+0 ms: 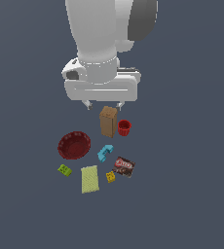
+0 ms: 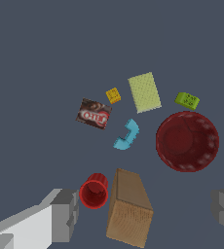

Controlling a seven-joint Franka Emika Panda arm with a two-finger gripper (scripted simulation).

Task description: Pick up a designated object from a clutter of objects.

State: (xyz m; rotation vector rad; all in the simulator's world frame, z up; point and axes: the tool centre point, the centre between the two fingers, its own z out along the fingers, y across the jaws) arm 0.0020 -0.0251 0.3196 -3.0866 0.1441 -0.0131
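Above a scatter of small objects on a dark grey floor, your gripper (image 1: 104, 105) hangs with its fingers spread wide and nothing between them. The pick is not yet begun: the cyan bent piece (image 1: 104, 152), your target, lies untouched on the floor, and the approach, the descent, the closing and the lift are all left to do.

In the exterior view the cyan piece sits in the middle of the clutter, between the dark red ribbed bowl (image 1: 74, 145) and the snack packet (image 1: 125, 167), with the brown box (image 1: 108, 121) and red cup (image 1: 124, 128) standing between it and the fingers. The wrist view shows the same: the box and the cup fill the gap between your fingers, while the cyan piece lies beyond them, apart from its neighbours. You would likely need to carry the tool past the box before lowering.
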